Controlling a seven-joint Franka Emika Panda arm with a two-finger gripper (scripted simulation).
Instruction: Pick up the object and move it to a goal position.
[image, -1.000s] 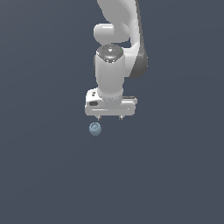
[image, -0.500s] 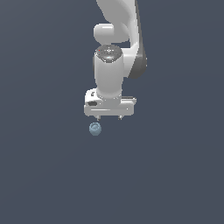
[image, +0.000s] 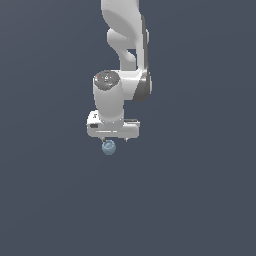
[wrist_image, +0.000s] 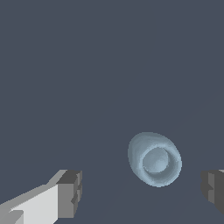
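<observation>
Pale blue-grey, the object (wrist_image: 154, 159) lay on the dark tabletop (wrist_image: 87, 65) at lower right of the wrist frame, between the wide-spread claw (wrist_image: 142, 192) fingers, apparently lined up for grasping.

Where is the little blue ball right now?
In the exterior view the little blue ball sits just under the white claw, toward its left end. The wrist view shows it between the open fingers, untouched.

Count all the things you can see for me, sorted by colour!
Pale blue: 1, the ball
White: 1, the arm with its gripper
Total: 2
</observation>
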